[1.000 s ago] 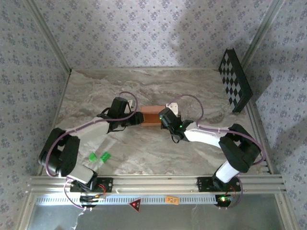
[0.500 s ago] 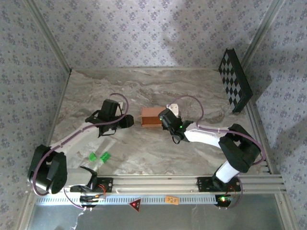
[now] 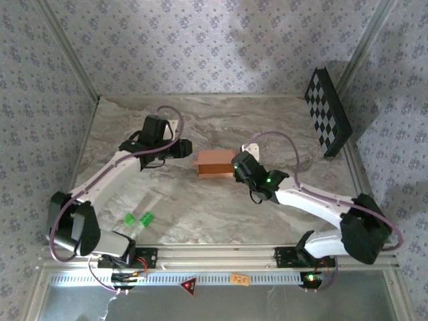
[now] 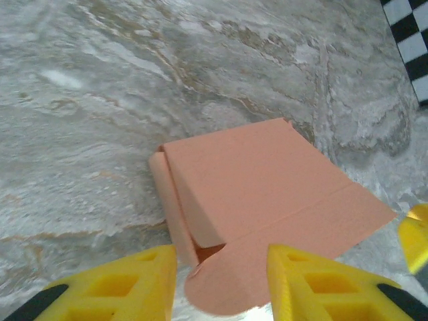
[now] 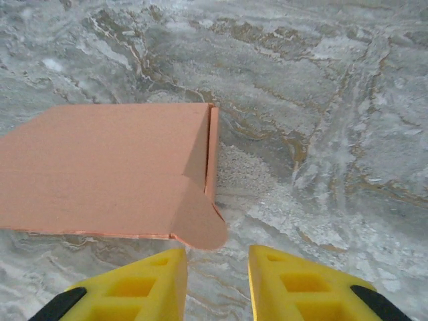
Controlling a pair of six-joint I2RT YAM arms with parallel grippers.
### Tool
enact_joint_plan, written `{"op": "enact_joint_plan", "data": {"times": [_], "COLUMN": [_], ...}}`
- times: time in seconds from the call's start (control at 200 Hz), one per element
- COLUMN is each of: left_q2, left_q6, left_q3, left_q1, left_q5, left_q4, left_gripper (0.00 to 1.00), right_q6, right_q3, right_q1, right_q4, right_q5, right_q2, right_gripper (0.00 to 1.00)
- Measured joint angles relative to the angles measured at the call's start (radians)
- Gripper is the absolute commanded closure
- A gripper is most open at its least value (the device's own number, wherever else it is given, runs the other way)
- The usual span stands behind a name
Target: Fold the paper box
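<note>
Left end effector [image 4: 221,259] open, on the paper box's [image 3: 214,162] left-edge side; a rounded flap lies below its fingers. Box lies mid-counter [image 3: 221,127]. Right end effector [image 5: 217,264] slightly open, empty, just beside the box.

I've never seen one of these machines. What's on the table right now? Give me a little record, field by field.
Surface: grey marbled tabletop
Main item: salmon-orange paper box, partly folded, lying mid-table, a rounded flap sticking out
Left gripper: open, facing the box's left end, holding nothing
Right gripper: open, at the box's right end, holding nothing
Other items: two small bright green pieces at the front left; black-and-white checkerboard panel at the far right edge
</note>
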Motion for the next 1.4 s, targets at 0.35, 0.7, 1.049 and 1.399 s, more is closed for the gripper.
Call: {"op": "enact_joint_plan", "data": {"times": [0.35,0.7,1.049,1.399], "left_q2": [0.2,0.255,0.314,0.342], "left_q6": [0.035,0.035,0.036,0.046], "left_q3": [0.072,0.04,0.005,0.005], "left_q1": [-0.073,-0.073,-0.077,-0.077], "left_q5": [0.092,0.115,0.128,0.124], "left_q4": [-0.018,0.005,0.016,0.023], "left_gripper": [0.67,0.69,0.7,0.84], "right_q6": [-0.069,-0.138,-0.15,-0.144], "right_q3": [0.064,0.247,0.345,0.337], "right_q1": [-0.058,-0.194,-0.265,-0.292], "right_q4": [-0.101,-0.133,-0.157,-0.151], "right_q5": [-0.134,-0.445,-0.726,-0.809], "right_q2": [-0.076,0.107,0.348,0.502], "right_gripper": [0.66,0.76,0.91,0.98]}}
